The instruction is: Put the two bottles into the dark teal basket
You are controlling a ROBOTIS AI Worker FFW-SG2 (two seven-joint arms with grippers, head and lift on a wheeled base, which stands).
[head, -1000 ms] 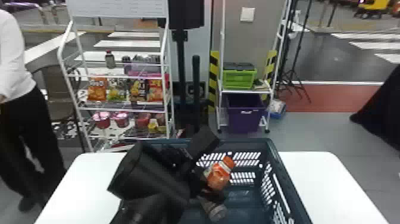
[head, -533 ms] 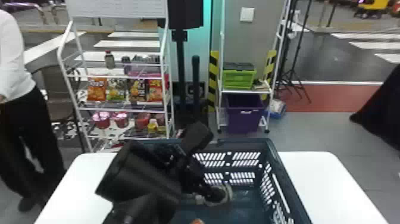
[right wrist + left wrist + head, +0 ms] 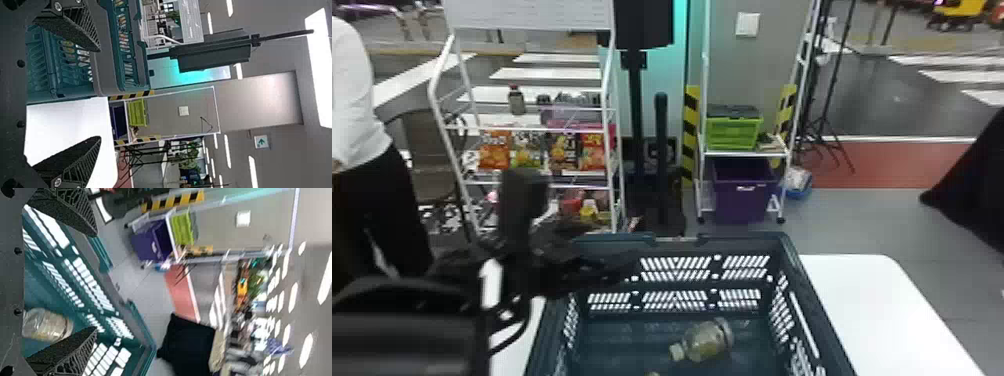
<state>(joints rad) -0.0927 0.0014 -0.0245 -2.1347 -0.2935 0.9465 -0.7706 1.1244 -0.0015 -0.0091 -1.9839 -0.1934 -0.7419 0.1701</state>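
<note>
bottle [image 3: 709, 342] location: inside the dark teal basket [image 3: 813, 295], at the bottom centre of the head view. components follow, largest first. surface [image 3: 882, 310]: white, extending to the lower right of the head view, supporting the basket. basket: slotted walls, rear rim running across the middle of the frame, front portion cut off by the bottom edge. left arm [image 3: 407, 330]: enters at the lower left. left gripper [image 3: 624, 265]: over the basket's rear left part; fingers set wide apart in the left wrist view, nothing held between them. right gripper [image 3: 98, 94]: beside the basket in the right wrist view; fingers likewise set wide, nothing held. bottle: see-through, yellowish, lying on its side on the basket floor, capped end toward the lower left. pale tip [image 3: 652, 373]: cut by the bottom edge; identity cannot be told.
</note>
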